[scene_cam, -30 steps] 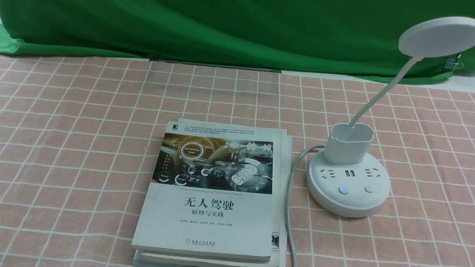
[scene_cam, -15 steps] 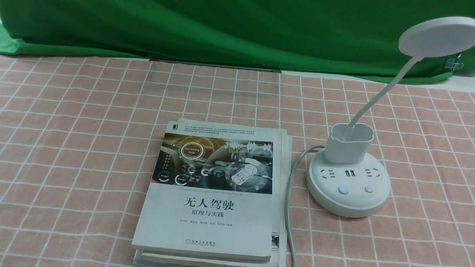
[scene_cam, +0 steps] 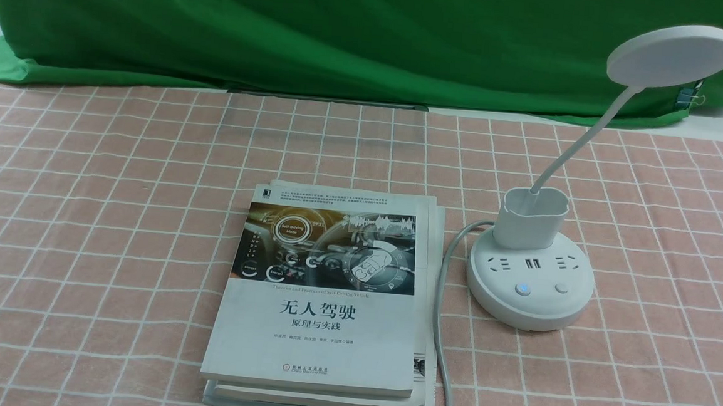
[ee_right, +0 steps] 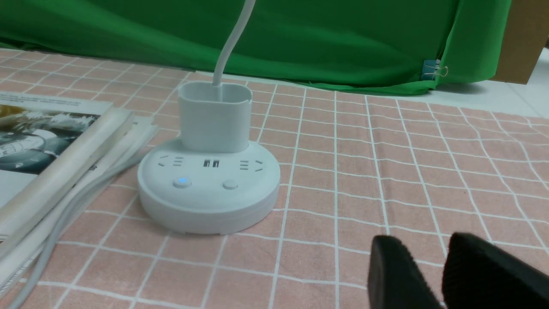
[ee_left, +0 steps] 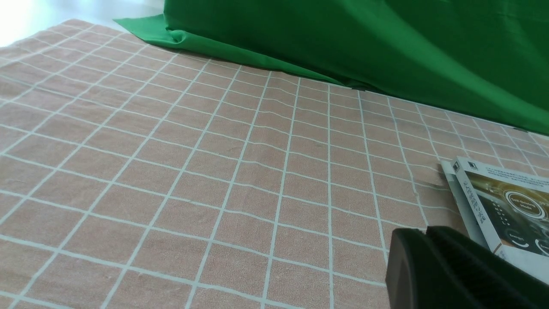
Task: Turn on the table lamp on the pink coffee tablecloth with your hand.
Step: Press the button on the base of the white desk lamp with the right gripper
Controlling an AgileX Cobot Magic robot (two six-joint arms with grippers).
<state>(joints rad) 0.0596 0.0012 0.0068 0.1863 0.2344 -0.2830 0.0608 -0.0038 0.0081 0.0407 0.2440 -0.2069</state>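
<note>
Task not begun: table lamp [scene_cam: 532, 226] appears unlit; right gripper [ee_right: 431, 253] sits near it, jaws parted and empty; press outstanding.

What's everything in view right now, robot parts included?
table lamp: one, white, right of the books.
power cord: one, pale grey, between books and lamp.
books: one stack, grey-white, mid-cloth.
tablecloth: one, pink with white grid, under everything.
backdrop cloth: one, green, behind.
binder clip: one, blue, backdrop's right edge.
left fingers: two, black, together, near the books.
right fingers: two, black, apart, near the lamp.
</note>
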